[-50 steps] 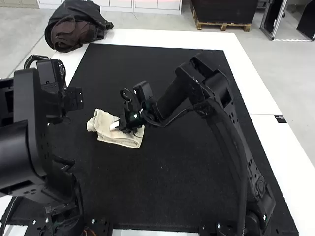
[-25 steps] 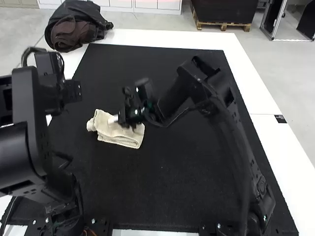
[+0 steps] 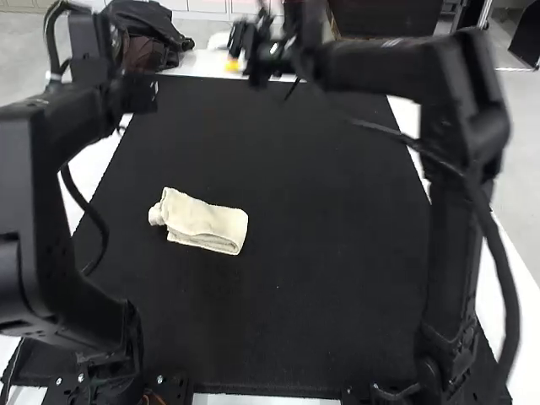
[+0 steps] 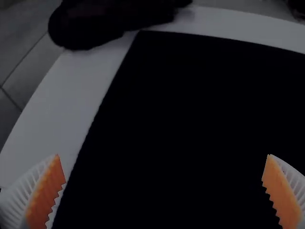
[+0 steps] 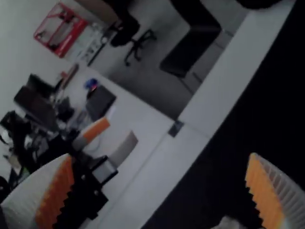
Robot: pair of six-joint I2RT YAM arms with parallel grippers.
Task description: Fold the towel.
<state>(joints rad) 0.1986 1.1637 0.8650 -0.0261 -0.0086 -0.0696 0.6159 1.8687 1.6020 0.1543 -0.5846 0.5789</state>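
Towel (image 3: 207, 222), cream, folded in layers with its left end bunched, on the black mat (image 3: 287, 337) of the white worktop (image 3: 261, 400), left of centre, between the near and far edges. Left gripper (image 3: 139, 93): farther off, near the left edge, its fingers spread wide in the left wrist view. Right gripper (image 3: 226, 53): close to the far edge, well apart from the towel; fingers likewise wide, orange pads (image 5: 58, 191) facing. Dark fabric bundle (image 3: 156, 25): at the far left corner.

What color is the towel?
The towel is cream. You see it best in the high view.
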